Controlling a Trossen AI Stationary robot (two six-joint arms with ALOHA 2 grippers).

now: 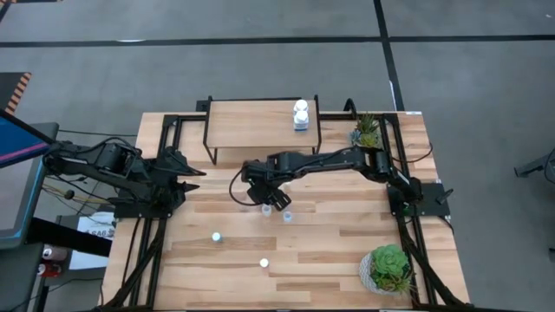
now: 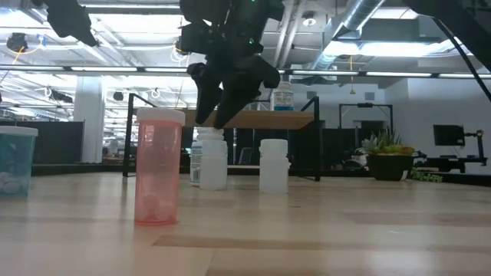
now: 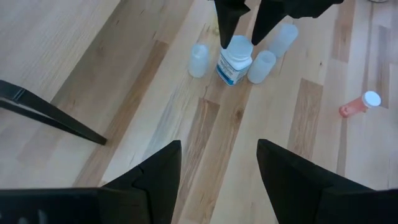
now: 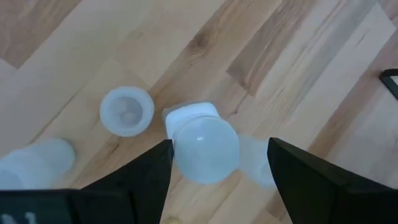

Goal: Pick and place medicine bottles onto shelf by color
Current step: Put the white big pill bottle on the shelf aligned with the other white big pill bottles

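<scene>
The right gripper (image 1: 274,201) hangs over a cluster of bottles near the middle of the surface (image 1: 347,251), its fingers (image 3: 228,23) spread wide on either side of a white labelled bottle (image 3: 234,60) without visibly touching it. That bottle stands upright, long axis vertical, cap up; the right wrist view looks straight down on its round cap (image 4: 206,149).

Three pale translucent bottles (image 3: 198,60) stand upright just beside it, at about 9, 3 and 1 o'clock in the left wrist view. In the high view most of this cluster is hidden under the gripper.

A pink bottle (image 2: 158,166) with a white cap stands upright at 6 o'clock of the surface's centre, and a pale blue bottle (image 1: 217,237) stands at about 8 o'clock. In the low view the blue one is cut off at the frame edge.

The shelf (image 1: 251,123) sits at 12 o'clock and carries white bottles (image 1: 301,114) near its right end; they look like two, upright, but the count is hard to make out.

The left gripper (image 1: 192,178) waits at 9 o'clock, fingers parted and empty.

Two plants (image 1: 389,268) stand at 2 and 5 o'clock.
</scene>
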